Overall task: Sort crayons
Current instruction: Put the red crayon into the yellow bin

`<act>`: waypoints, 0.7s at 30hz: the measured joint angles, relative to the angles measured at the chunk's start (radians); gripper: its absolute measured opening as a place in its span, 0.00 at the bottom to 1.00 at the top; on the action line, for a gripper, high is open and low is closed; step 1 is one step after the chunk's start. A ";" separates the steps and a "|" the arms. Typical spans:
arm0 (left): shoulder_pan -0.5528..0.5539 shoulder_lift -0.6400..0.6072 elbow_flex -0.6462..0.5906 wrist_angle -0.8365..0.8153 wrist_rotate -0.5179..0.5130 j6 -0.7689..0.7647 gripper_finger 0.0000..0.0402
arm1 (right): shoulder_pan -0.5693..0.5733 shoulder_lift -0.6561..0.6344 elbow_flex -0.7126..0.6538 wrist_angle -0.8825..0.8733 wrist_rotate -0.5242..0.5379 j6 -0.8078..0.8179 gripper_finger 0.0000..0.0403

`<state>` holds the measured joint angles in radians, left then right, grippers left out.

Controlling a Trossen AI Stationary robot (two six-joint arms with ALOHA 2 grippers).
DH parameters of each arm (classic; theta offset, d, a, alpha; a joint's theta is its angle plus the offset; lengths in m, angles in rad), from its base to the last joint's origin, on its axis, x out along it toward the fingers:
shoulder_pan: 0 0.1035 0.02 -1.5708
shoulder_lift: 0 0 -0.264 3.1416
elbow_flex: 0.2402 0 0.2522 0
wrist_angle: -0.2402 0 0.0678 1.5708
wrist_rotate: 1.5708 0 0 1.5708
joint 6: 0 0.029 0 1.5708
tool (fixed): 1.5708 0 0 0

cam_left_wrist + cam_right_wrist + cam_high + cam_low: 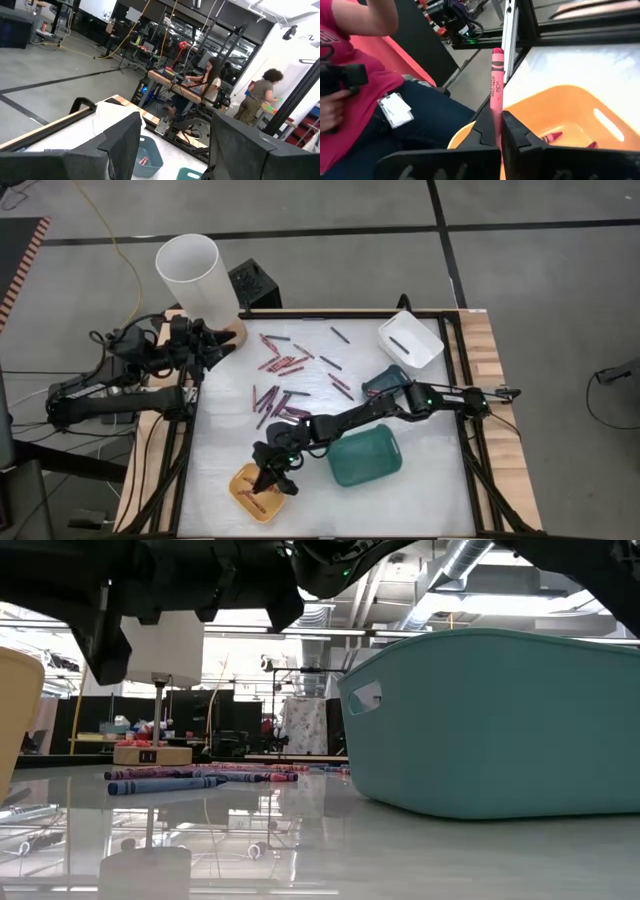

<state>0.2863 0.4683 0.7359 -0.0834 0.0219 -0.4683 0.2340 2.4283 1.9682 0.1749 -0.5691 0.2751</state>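
Many crayons (pixel 285 380) lie scattered on the white table top; they also show in the low view (pixel 190 780). My right gripper (pixel 275 475) reaches over the yellow tray (pixel 250 498) at the table's near edge and is shut on a pink-red crayon (pixel 497 75). A few red crayons (pixel 550 136) lie in the yellow tray (pixel 570 107). My left gripper (pixel 175 150) is parked at the table's far left (pixel 205 340), open and empty. My right gripper pinches the pink-red crayon's rear part (pixel 496 116) between its two fingers. The crayon lies along the fingers and sticks out well past their tips. The fingers slant down toward the table's near edge. The crayon is lifted clear, above the yellow tray.
A teal tray (pixel 365 455) stands right of the yellow one, a second teal tray (pixel 385 380) lies partly under the right arm, and a white tray (pixel 410 338) is at the far right. A tall white cylinder (pixel 195 275) stands far left. A person in pink (pixel 365 75) sits beyond the near edge.
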 joint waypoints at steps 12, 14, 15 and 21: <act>0.000 0.000 0.000 0.000 0.000 0.000 0.58 | -0.001 0.000 0.000 -0.051 0.045 0.075 0.02; 0.000 0.000 0.000 0.000 0.000 0.000 0.58 | -0.001 0.000 0.000 -0.050 0.045 0.076 0.02; 0.000 0.000 0.000 0.000 0.000 0.000 0.58 | -0.001 0.000 0.000 -0.050 0.046 0.076 0.03; 0.000 0.000 0.000 -0.002 0.000 0.000 0.58 | -0.001 0.000 0.000 -0.064 0.075 0.076 0.14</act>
<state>0.2863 0.4683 0.7357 -0.0849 0.0219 -0.4683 0.2329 2.4283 1.9682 0.1105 -0.4942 0.3516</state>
